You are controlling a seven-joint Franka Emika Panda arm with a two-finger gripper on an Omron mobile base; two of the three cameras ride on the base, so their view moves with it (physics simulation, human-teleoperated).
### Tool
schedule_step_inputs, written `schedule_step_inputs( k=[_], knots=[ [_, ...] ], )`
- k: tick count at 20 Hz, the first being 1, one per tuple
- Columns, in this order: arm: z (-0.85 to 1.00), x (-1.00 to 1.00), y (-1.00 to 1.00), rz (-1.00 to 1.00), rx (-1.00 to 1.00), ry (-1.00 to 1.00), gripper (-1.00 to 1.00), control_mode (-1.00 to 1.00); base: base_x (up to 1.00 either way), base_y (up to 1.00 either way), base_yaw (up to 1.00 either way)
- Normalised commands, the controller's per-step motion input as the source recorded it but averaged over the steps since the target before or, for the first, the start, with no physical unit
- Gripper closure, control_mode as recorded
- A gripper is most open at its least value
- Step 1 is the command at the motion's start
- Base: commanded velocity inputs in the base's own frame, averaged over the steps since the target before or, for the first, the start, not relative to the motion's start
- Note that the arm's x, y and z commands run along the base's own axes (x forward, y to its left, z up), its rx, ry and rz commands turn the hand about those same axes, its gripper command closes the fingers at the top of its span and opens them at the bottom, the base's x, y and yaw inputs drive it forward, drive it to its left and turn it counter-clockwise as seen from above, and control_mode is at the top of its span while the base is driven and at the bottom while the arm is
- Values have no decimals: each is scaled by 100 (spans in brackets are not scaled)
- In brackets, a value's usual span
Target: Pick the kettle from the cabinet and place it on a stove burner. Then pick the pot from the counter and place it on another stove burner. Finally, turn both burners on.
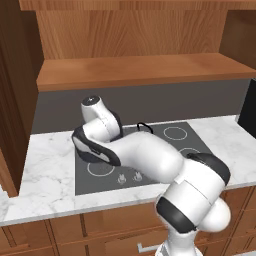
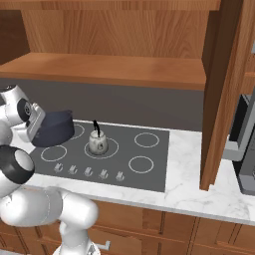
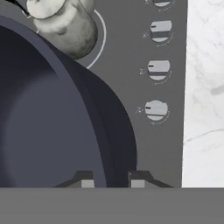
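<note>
Gripper (image 3: pixel 112 183) clamped on pot (image 2: pixel 54 128) rim, pot raised over cooktop's far-left burner. Kettle (image 2: pixel 97 142) already on centre burner. Lower level, centre on ring, clear kettle before release.

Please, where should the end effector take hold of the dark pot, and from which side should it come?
The best place is likely the rim wall of the pot, taken from above with one finger inside and one outside. The wall is thin, straight and open at the top, so a narrow pinch fits it. The end effector already straddles the rim this way, on the side away from the kettle.
</note>
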Motion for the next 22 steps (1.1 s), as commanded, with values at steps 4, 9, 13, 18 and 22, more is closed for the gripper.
schedule_step_inputs(
  k=[4,9,13,18,22],
  knots=[
    [-15,38,0,0,0,0,100,-100,0,0,0],
    [-20,39,3,0,1,0,100,-100,0,0,0],
    [-17,38,9,-1,3,0,100,-100,0,0,0],
    [-7,15,2,0,1,2,100,-100,0,0,0],
    [-9,26,1,0,0,0,100,-100,0,0,0]
  ],
)
